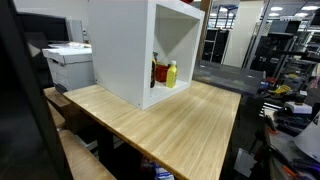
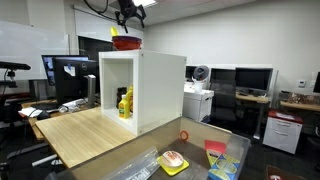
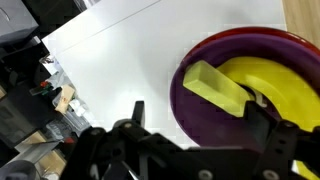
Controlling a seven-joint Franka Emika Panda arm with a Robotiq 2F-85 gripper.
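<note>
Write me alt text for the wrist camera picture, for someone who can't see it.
The open gripper hangs over a purple bowl that sits on the white cabinet top; inside the bowl lie a yellow dish and a pale yellow-green block. A corner of wooden table shows at upper right, office clutter at left.

- Exterior view, far, faces the cabinet (image 2: 160,90) beneath the jaws.
- Exterior view, nearer, shares that cabinet (image 1: 120,50).
- Wrist view looks down past the jaws onto the bowl (image 3: 195,112).
</note>
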